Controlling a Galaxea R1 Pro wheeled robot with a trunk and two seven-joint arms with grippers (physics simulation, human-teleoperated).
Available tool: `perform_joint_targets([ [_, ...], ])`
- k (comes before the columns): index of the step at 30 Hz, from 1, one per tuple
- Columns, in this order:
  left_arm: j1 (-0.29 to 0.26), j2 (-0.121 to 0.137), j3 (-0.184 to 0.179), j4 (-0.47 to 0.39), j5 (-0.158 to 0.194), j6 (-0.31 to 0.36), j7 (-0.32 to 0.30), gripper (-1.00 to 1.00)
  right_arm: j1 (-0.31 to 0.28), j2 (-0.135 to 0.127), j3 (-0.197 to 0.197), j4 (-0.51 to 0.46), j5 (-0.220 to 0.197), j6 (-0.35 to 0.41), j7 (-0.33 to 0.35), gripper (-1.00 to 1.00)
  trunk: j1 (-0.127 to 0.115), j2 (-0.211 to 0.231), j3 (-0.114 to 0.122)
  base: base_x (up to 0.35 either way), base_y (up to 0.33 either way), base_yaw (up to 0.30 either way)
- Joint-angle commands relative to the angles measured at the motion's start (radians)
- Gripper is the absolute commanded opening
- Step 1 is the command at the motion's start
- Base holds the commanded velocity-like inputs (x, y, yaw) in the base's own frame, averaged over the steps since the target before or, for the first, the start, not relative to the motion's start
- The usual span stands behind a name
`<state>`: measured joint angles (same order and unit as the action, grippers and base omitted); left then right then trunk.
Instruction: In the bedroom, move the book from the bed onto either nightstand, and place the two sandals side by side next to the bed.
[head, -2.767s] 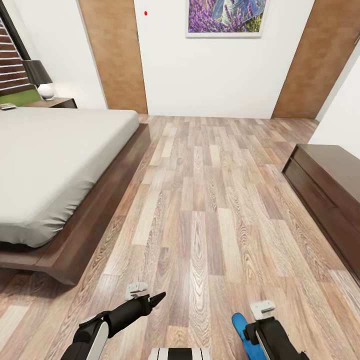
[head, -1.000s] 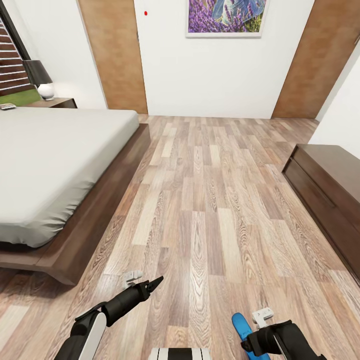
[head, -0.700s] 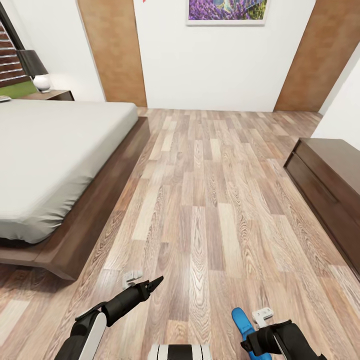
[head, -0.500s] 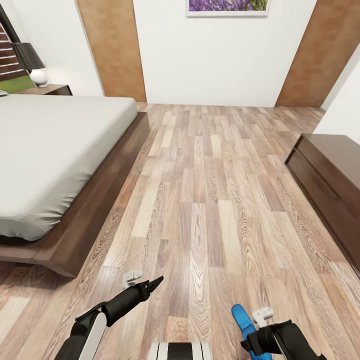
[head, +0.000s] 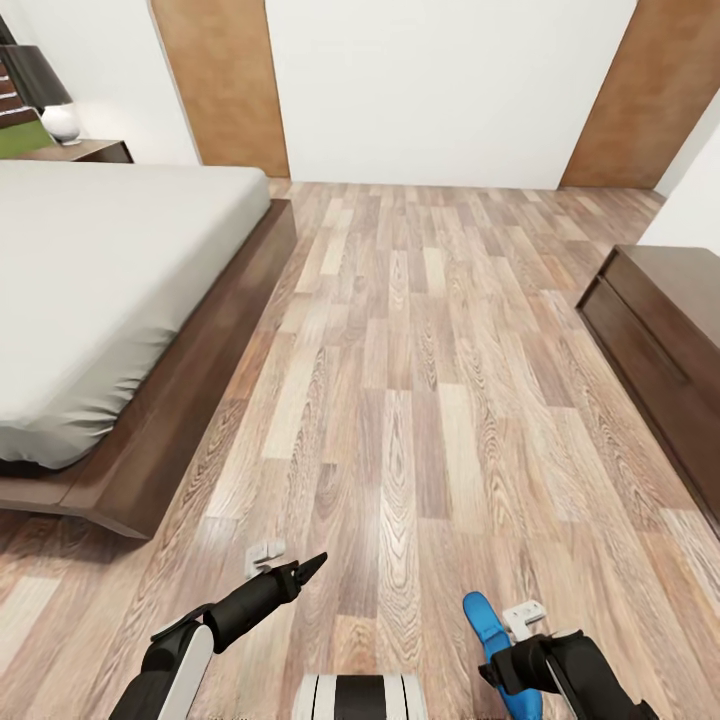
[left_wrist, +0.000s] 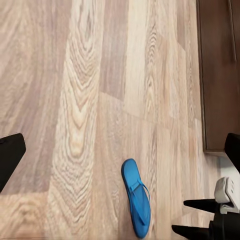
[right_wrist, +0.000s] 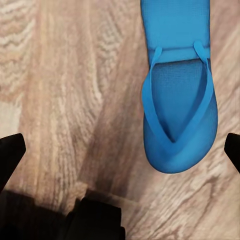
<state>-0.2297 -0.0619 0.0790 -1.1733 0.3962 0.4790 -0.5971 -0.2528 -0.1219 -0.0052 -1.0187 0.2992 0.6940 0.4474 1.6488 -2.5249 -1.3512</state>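
Observation:
One bright blue sandal (head: 482, 622) lies flat on the wood floor just in front of my base, at the right. In the right wrist view the sandal (right_wrist: 180, 100) has its toe end under my right gripper (right_wrist: 121, 152), which is open and holds nothing. My right gripper (head: 497, 672) hovers just above the sandal's near end. The left wrist view looks across at the sandal (left_wrist: 136, 202) and the right gripper (left_wrist: 192, 217) beside it. My left gripper (head: 312, 566) is open and empty, left of the sandal. The bed (head: 100, 270) fills the left. A nightstand (head: 85, 150) stands beyond it. The book is out of view.
A black-shaded lamp (head: 45, 90) stands on the nightstand. The bed's dark frame (head: 190, 400) juts out onto the floor at the left. A low dark cabinet (head: 660, 330) lines the right wall. Brown wooden panels (head: 215, 80) flank the white far wall. Wood floor stretches between bed and cabinet.
The head camera has tilted down, so the room slid up and the wall painting left the picture. My right wrist turned over the sandal earlier. The sandal has stayed put.

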Motion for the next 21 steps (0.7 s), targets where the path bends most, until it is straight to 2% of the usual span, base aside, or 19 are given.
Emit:
perform_joint_targets([
  [1, 0.000, -0.001, 0.003, 0.000, 0.006, 0.008, -0.003, 1.00, 0.000, 0.000, -0.001, -0.005, 0.011, 0.002, 0.008, 1.00, 0.000, -0.001, -0.005, 0.000, 0.000, 0.000],
  [6, 0.000, -0.001, 0.003, 0.000, 0.006, 0.008, -0.003, 1.00, 0.000, 0.001, -0.001, -0.011, 0.012, 0.002, -0.022, 1.00, 0.002, -0.002, -0.024, 0.000, 0.000, 0.000],
  [8, 0.000, -0.001, 0.003, 0.000, 0.006, 0.009, -0.003, 1.00, 0.000, 0.001, -0.001, -0.012, 0.012, 0.002, -0.086, 1.00, 0.003, -0.002, -0.032, 0.000, 0.000, 0.000],
  [11, 0.000, -0.001, 0.003, 0.000, 0.006, 0.009, -0.003, 1.00, 0.000, 0.000, -0.001, -0.013, 0.013, 0.002, -0.126, 1.00, 0.005, -0.003, -0.043, 0.000, 0.000, 0.000],
  [13, 0.000, -0.001, 0.003, 0.000, 0.006, 0.009, -0.003, 1.00, 0.000, 0.001, -0.001, -0.013, 0.013, 0.002, -0.141, 1.00, 0.006, -0.003, -0.051, 0.000, 0.000, 0.000],
  [21, 0.000, -0.001, 0.003, 0.000, 0.007, 0.009, -0.004, 1.00, 0.000, 0.001, -0.001, -0.014, 0.012, 0.002, -0.150, 1.00, 0.006, -0.003, -0.051, 0.000, 0.000, 0.000],
])
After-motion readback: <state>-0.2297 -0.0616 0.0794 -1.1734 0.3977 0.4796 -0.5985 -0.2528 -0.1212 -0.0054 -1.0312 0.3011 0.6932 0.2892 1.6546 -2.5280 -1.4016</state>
